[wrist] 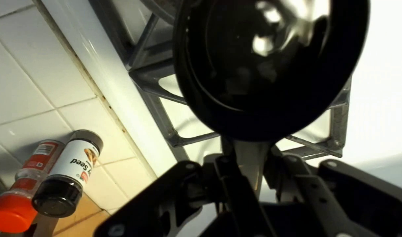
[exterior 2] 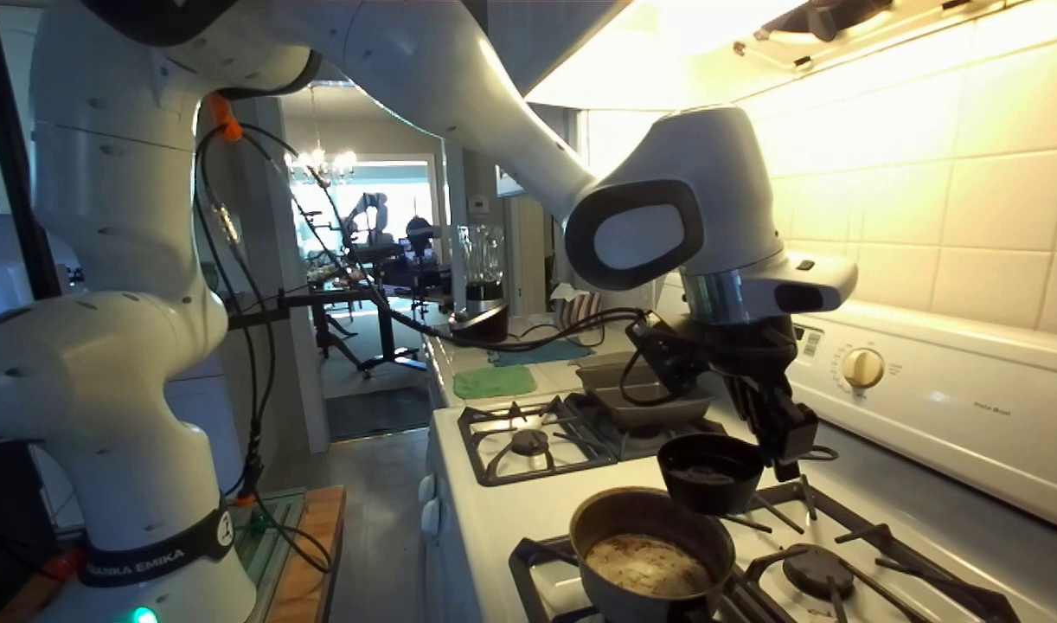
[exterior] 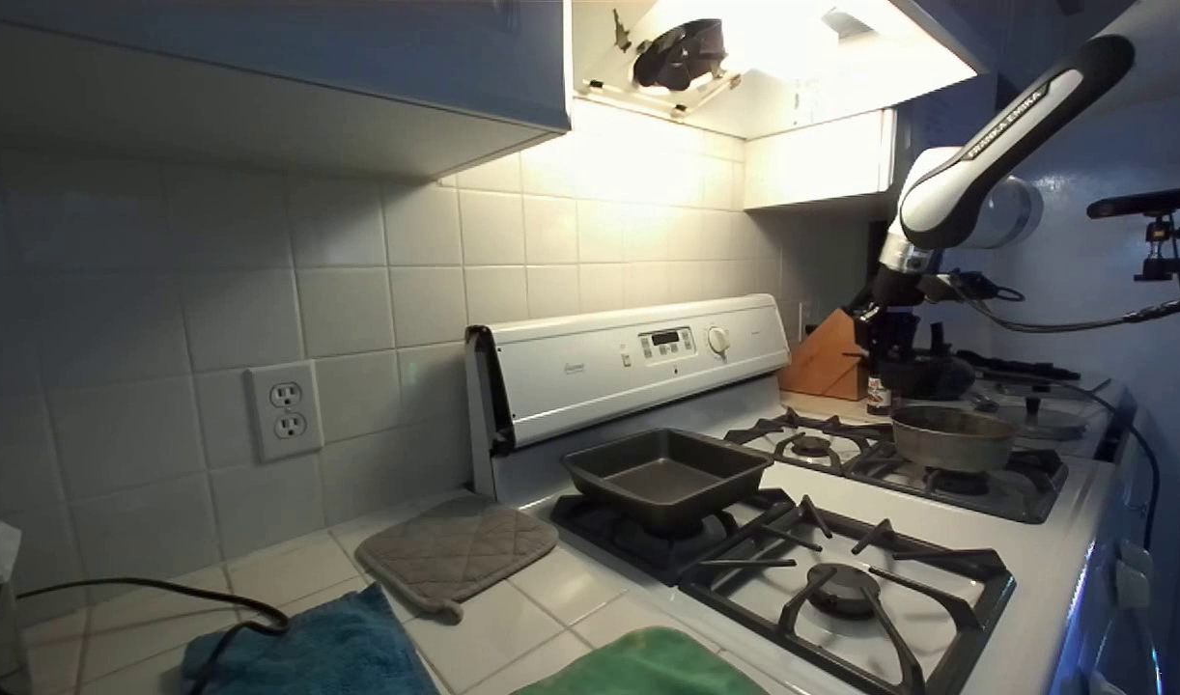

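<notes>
1. Pincer (wrist: 251, 158) clenched on handle (wrist: 252, 150) of sm. black pan (exterior 2: 710, 497); contents, if any, unclear.
2. Pan's up over gas stove (exterior 2: 502, 506), nr. saucepan (exterior 2: 602, 593).
3. Square baking pan (exterior: 667, 478) on far grate (exterior: 638, 555).
4. Seed jar (wrist: 72, 163) on counter (wrist: 33, 72) w/ orange-capped btl. (wrist: 26, 189)

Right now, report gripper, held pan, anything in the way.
Gripper closed on handle of small black pan. Pan held above stove. Pot on stove close by, possibly in the way.
</notes>
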Controlling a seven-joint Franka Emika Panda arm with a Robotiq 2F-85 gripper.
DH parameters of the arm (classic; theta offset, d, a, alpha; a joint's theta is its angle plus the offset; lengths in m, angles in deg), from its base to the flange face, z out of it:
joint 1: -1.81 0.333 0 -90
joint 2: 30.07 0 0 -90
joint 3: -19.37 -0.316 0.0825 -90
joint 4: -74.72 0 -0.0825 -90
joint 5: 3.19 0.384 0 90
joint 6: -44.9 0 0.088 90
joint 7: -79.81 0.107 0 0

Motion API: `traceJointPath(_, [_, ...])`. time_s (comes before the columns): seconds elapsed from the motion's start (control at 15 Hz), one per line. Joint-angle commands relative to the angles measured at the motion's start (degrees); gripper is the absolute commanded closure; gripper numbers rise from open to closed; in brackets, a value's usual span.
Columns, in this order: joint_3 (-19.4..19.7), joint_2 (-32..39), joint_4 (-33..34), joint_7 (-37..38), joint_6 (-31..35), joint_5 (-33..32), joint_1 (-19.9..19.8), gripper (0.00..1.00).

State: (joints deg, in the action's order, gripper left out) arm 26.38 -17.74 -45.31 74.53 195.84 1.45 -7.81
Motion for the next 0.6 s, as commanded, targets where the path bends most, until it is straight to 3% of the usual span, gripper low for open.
traceJointPath(0.0, [-0.6, -3.6, -5.2, -0.6, 5.9, -1.0, 0.8, 0.94])
traceJointPath(0.53, [-2.3, -7.6, -12.2, -4.5, 17.7, 2.7, -0.1, 0.94])
